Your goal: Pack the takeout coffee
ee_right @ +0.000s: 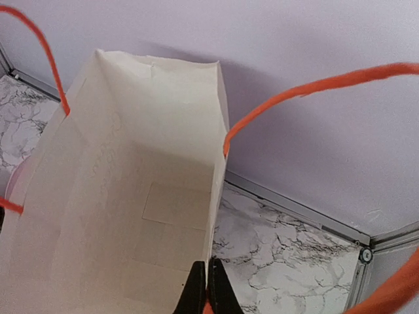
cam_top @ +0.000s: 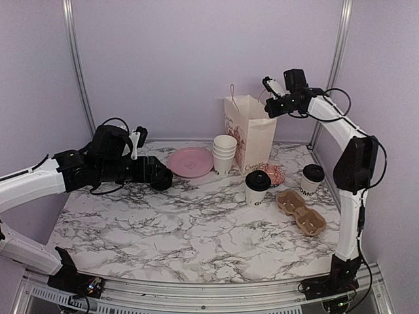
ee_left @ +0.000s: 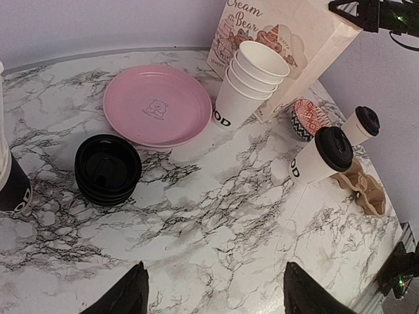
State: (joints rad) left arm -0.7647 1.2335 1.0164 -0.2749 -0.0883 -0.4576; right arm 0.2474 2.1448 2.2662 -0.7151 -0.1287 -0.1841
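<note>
The right tool (ee_right: 207,269) is clamped on the rim of the bag (ee_right: 131,196), probably about to lift it off the table. The left tool (ee_left: 216,269) hangs apart, holding nothing. Both coffees (cam_top: 256,188) stand on the table (cam_top: 163,222), just near and right of the bag.

At the left edge of the left wrist view, a black cup with white lettering (ee_left: 13,190) is mostly cut off. In the right wrist view, the bottom edge crops the cream paper bag with orange cord handles (ee_right: 131,216). Of the right gripper (ee_right: 208,289) we see only dark fingertips, pressed together at the bag's rim. Paper is pinched between them.
</note>
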